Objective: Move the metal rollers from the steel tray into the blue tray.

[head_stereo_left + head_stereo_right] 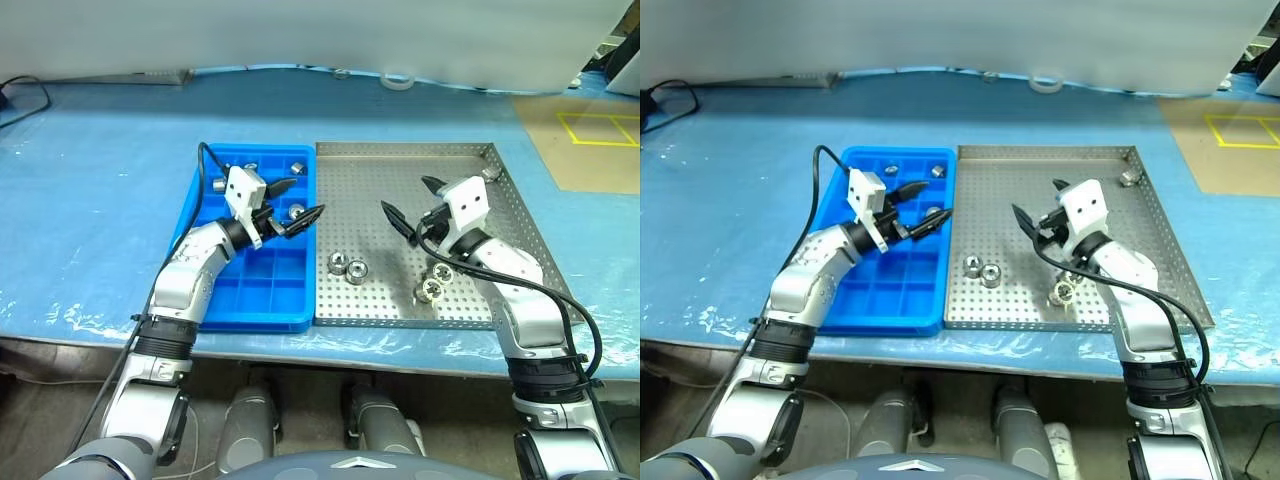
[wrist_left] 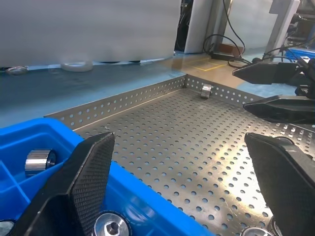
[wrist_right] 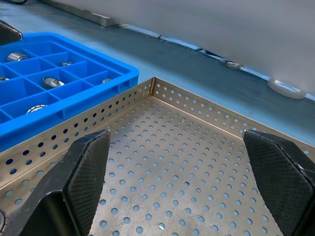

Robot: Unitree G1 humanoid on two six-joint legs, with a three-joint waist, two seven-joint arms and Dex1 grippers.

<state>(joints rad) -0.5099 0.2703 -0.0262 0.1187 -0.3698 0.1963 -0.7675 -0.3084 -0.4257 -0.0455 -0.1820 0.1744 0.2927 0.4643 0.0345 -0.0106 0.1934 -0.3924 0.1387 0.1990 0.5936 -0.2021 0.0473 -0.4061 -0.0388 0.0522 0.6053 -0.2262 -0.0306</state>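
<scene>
Metal rollers partly hidden behind right gripper; both it, left gripper spread wide, empty.

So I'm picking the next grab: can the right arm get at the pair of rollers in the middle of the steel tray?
Probably yes. The pair of rollers lies on bare steel tray, nothing over it, and the right gripper hangs open just above and beside it. The left gripper is over the blue tray, clear of that path.

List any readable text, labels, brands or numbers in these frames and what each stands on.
None can be read.
Steel tray: bare perforated metal, no marking.
Blue tray: plain plastic, no label.
Rollers: no stamp that can be made out.
Yellow lines on the brown sheet at the far right: a floor-style outline, not lettering.
</scene>
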